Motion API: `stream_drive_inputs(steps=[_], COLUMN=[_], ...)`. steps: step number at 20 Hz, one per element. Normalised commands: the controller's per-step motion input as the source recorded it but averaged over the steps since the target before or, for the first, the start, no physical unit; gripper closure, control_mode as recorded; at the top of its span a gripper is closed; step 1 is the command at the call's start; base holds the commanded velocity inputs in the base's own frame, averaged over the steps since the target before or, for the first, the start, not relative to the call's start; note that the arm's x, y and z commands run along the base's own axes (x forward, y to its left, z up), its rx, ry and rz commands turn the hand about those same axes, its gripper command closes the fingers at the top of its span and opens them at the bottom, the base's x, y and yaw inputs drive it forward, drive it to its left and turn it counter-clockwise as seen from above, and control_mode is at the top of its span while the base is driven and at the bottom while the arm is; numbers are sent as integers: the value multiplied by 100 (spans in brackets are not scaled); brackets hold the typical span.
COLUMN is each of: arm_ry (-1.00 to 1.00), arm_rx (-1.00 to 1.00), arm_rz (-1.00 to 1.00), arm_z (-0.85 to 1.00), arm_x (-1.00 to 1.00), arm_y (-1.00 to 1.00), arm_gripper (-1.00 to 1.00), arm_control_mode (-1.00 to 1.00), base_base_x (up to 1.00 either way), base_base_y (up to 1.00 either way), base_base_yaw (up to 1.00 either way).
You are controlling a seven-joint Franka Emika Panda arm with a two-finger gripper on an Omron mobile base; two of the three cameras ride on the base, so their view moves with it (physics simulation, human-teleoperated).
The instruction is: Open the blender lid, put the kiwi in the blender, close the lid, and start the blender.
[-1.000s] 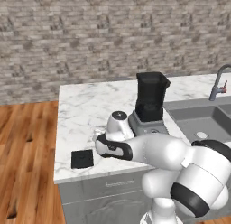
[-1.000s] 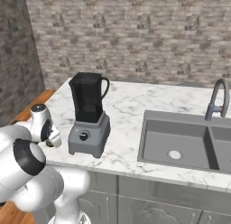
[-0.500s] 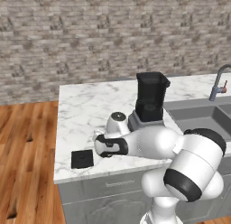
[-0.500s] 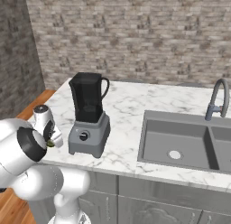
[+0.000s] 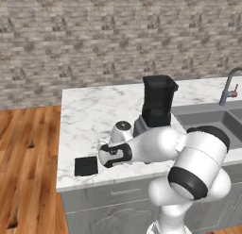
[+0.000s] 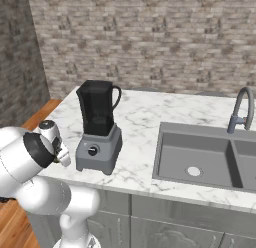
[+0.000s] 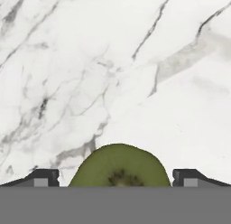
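Note:
The kiwi [image 7: 119,168], olive-green with a dark stem spot, lies on the white marble counter [image 7: 113,60]. My gripper [image 7: 116,178] is open around it, one dark fingertip on each side, with a small gap to each. The blender [image 5: 158,103] stands behind my hand, a black jar on a grey base [image 6: 99,149] with a round dark knob [image 6: 92,151]. The jar's top is uncovered. The blender lid [image 5: 86,166], a flat black square, rests on the counter near its front left edge, left of my wrist [image 5: 116,154].
A grey sink [image 6: 200,154] with a curved faucet [image 6: 241,109] sits to the right of the blender. The counter's front edge [image 5: 108,181] runs just below my hand, and wooden floor [image 5: 23,171] lies to the left. A brick wall [image 5: 118,35] backs the counter.
The arm's elbow and upper body have swung over while the hand stays low over the same front-left spot of the counter. The jaws stay open.

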Motion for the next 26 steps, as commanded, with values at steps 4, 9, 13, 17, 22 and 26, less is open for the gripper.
stream_drive_inputs(steps=[4,9,13,17,22,26], arm_ry=[0,-3,-5,-2,-15,-16], arm_rx=[0,0,0,0,0,0], arm_rz=[0,-1,-4,-5,-6,-6], arm_z=[-20,6,50,78,97,100], arm_x=[0,-6,-33,-39,-21,-9], arm_y=[0,0,-9,-29,-11,-4], arm_gripper=[100,100,100,100,100,100], arm_control_mode=[-100,-100,-100,-100,-100,-100], base_base_x=[0,0,0,0,0,0], base_base_y=[0,0,0,0,0,0], base_base_yaw=[0,0,0,0,0,0])
